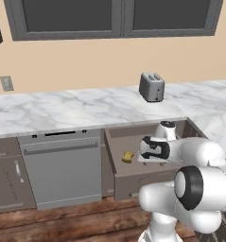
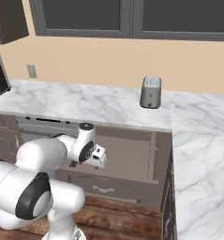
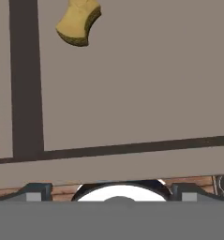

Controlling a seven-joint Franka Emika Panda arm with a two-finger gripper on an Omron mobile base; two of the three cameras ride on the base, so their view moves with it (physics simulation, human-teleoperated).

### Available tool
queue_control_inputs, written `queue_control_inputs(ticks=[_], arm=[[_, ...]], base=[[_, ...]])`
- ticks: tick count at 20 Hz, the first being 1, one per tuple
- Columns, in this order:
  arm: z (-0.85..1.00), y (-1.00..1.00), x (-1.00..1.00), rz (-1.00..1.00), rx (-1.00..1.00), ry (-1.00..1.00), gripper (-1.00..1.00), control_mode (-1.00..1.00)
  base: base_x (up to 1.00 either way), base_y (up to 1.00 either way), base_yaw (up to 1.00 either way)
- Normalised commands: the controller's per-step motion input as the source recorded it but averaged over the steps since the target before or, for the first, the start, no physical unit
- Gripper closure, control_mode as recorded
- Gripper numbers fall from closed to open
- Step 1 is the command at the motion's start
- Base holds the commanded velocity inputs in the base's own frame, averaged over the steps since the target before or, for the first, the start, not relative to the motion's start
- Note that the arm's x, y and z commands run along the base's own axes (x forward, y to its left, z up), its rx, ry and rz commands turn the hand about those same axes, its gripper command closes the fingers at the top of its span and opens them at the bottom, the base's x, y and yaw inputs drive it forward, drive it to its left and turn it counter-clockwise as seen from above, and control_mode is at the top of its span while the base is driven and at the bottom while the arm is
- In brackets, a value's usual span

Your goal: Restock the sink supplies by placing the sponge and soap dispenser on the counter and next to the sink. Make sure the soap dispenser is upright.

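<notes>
Below the tool the open drawer floor lies bare, with the sponge lying apart to its left. Drawer walls hem the sides; the worktop edge overhangs behind.

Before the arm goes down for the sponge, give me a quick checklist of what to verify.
1. Drawer open: ok.
2. Sponge lying free on the drawer floor: ok.
3. Hand open, holding nothing: ok.
4. Hand centred over the sponge: not ok; in the hand view it sits off toward the top left corner.
5. Soap dispenser located: cannot tell.
6. Counter beside the toaster free for placing: ok; distance to the sink cannot tell.
</notes>
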Motion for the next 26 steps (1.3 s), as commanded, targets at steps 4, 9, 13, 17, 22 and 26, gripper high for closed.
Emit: queue_control_inputs(ticks=[4, 9, 13, 17, 22, 26], arm=[[-0.35, -0.06, 0.34, 0.06, 0.0, 0.0, -1.0, -1.0], [-0.61, 0.0, 0.36, 0.07, 0.0, 0.06, -1.0, -1.0], [-0.61, 0.0, 0.17, 0.06, 0.0, 0.09, -1.0, -1.0], [-0.25, 0.0, -0.14, 0.04, 0.0, 0.09, -1.0, -1.0], [-0.47, 0.0, -0.54, 0.03, 0.0, 0.09, -1.0, -1.0], [-0.66, 0.0, -0.81, 0.04, 0.0, 0.09, -1.0, -1.0]], base=[[0.0, 0.0, 0.0], [0.0, 0.0, 0.0], [0.0, 0.0, 0.0], [0.0, 0.0, 0.0], [0.0, 0.0, 0.0], [0.0, 0.0, 0.0]])
